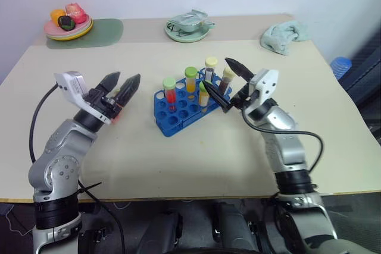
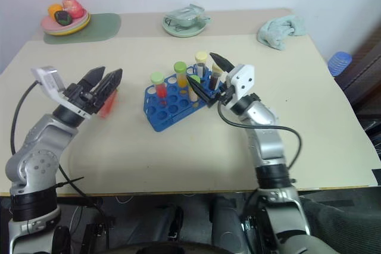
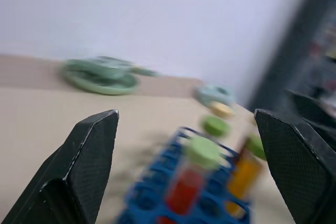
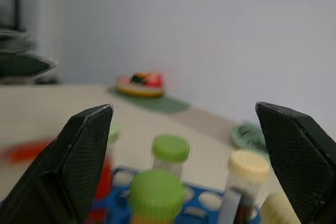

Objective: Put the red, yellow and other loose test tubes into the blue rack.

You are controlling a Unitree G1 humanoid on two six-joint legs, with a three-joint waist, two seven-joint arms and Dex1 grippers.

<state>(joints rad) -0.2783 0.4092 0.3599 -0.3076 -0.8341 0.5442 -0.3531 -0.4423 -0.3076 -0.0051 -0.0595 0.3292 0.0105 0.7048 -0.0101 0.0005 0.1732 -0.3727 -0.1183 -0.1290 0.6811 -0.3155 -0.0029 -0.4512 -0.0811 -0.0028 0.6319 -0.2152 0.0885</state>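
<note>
- The blue rack [image 1: 184,106] stands on the surface [image 1: 178,159] between the two end effectors, just in front of the right one.
- Several capped tubes stand upright in its holes: a red tube [image 1: 170,93], a yellow tube [image 1: 190,80] and a brown tube [image 1: 210,69] among them. It seems the task is close to its end.
- The right end effector [image 1: 227,84] has its fingers spread and holds nothing. It hangs just beside the tubes at the right end of the rack, probably because a tube was set in there.
- The left end effector [image 1: 122,84] is also spread wide and empty, well apart from the rack.
- Something red [image 2: 108,104] lies on the surface under the left end effector; what it is cannot be told.
</note>
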